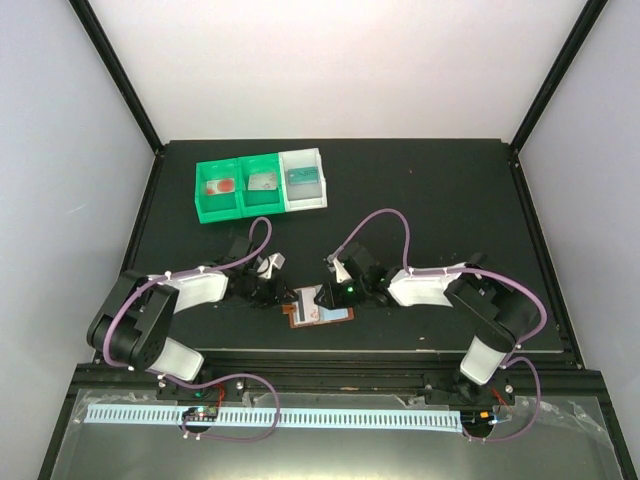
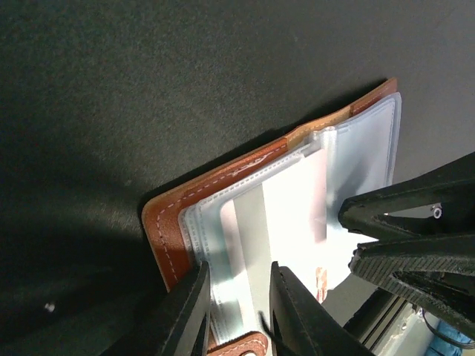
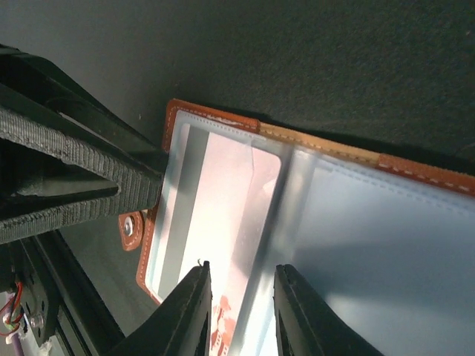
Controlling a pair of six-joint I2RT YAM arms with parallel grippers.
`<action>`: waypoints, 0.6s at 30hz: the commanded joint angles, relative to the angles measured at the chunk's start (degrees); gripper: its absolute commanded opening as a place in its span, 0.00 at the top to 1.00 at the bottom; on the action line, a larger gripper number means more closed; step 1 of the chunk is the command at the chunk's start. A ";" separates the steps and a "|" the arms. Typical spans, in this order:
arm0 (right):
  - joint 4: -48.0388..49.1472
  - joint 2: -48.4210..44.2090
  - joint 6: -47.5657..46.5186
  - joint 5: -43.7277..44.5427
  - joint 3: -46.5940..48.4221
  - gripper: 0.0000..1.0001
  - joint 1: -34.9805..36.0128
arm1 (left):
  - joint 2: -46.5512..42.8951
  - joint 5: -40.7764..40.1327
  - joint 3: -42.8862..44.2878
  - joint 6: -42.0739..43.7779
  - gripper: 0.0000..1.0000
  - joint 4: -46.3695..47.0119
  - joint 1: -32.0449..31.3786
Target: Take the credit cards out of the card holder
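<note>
The brown card holder lies open near the table's front edge, between the two grippers. In the left wrist view its brown cover frames clear pockets with a whitish-pink card inside. My left gripper is slightly open, its jaws over the pocket's near end by the snap tab. My right gripper is slightly open over the same pink card, which sits in its clear pocket. The holder's rim and tab show there. Whether the fingers touch the holder, I cannot tell.
Two green bins and a white bin stand in a row at the back left, with small items inside. The table's front rail runs just below the holder. The left gripper's fingers crowd the holder's left end.
</note>
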 commanded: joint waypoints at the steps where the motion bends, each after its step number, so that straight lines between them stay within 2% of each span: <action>1: 2.45 0.94 0.00 0.03 -0.61 0.77 -1.80 | 2.52 1.00 -0.43 0.03 0.76 4.15 -0.28; 9: 4.38 0.27 -0.12 -0.36 -3.96 0.79 -4.57 | 4.69 2.21 -0.09 -1.19 0.85 7.59 -0.41; 18: 6.66 0.20 0.45 -2.74 -4.40 0.81 -4.61 | 2.91 1.59 -0.33 -1.81 0.88 7.55 -0.41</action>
